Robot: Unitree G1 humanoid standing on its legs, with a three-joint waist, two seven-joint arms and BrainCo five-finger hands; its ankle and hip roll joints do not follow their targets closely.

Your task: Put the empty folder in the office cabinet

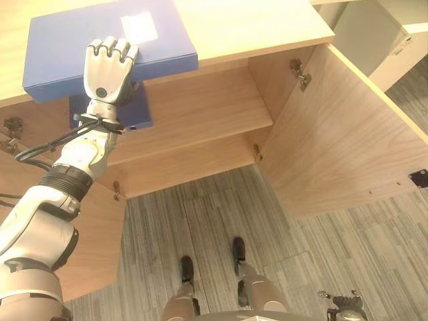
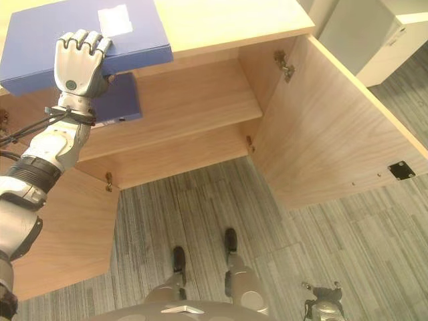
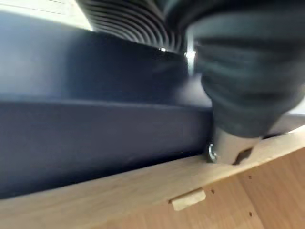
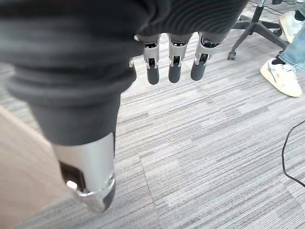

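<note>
Left robot hand (image 1: 109, 70) grips the front edge of the folder (image 1: 80, 47) on the cabinet (image 1: 267, 27) top, long axis crosswise; the open shelf (image 1: 200, 114) lies directly below; right robot hand (image 4: 174, 62) hangs relaxed over the floor.

Folder (image 1: 73, 50) atop cabinet (image 1: 267, 27), left side

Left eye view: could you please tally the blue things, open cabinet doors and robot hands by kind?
Blue things: 2, the folder and a blue item beneath.
Open doors: 2, left door, right door.
Hands: 2, left hand, right hand.
Total: 6
</note>
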